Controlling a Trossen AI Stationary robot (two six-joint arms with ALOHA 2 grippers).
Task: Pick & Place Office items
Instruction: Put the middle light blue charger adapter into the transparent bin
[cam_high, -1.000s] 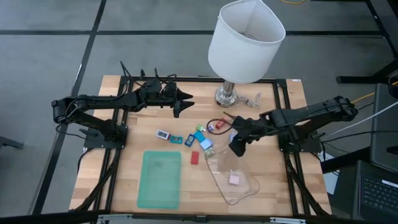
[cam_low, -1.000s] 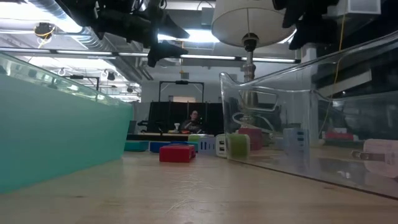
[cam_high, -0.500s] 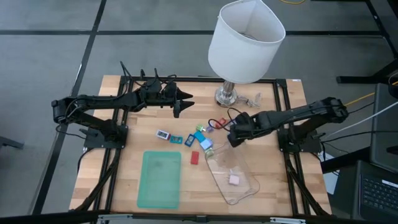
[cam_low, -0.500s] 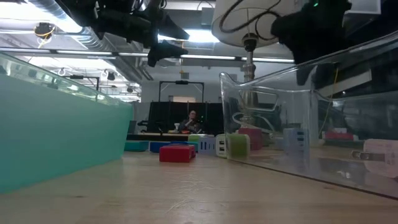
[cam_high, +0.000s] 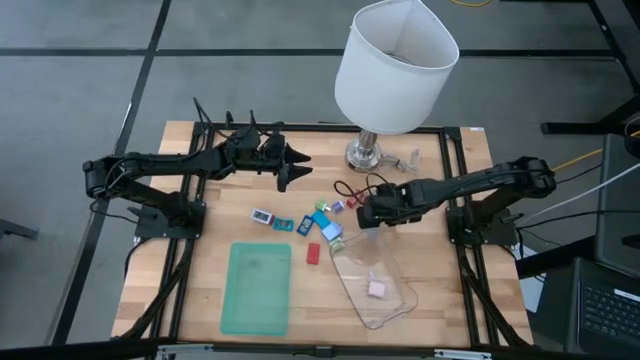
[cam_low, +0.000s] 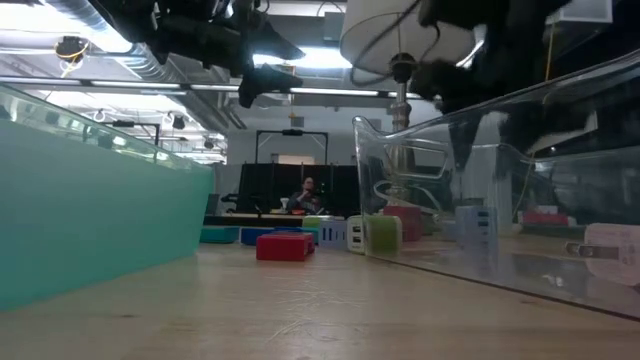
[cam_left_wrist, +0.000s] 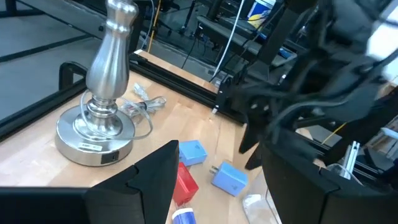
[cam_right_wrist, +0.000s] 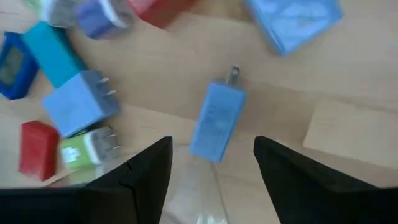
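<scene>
Over the middle of the surface, just off the far end of the clear tub (cam_high: 375, 280): right hand (cam_right_wrist: 212, 144), fingers apart, clamped on nothing. Hangs low above a light blue plug piece (cam_right_wrist: 217, 121). Frames that piece between both fingers in the right wrist view. Lies flat on the wood, long axis running away from the hand with a slight tilt, metal prongs at the far end.

Around it, the other office items, near but apart: a pale blue cube (cam_right_wrist: 81, 102) with prongs to one side, a teal block (cam_right_wrist: 53, 53), a dark blue piece (cam_right_wrist: 12, 65), a red piece (cam_right_wrist: 37, 149) and a green-and-white plug (cam_right_wrist: 87, 149) beside the tub's rim, a flat light blue piece (cam_right_wrist: 292, 22) farther out.

From above: a pink piece (cam_high: 377, 288) inside the tub, a white-and-blue piece (cam_high: 262, 215) off toward the left arm, the green tray (cam_high: 258, 288) lying beside the tub, the lamp (cam_high: 394, 65) at the back edge.

Back near the lamp's side: left hand (cam_high: 295, 163), raised above the surface, fingers apart, holding nothing. Looks past them, in the left wrist view, at the lamp's metal base (cam_left_wrist: 102, 118).

From surface height only: a person (cam_low: 308, 192) seated far off in the room.
</scene>
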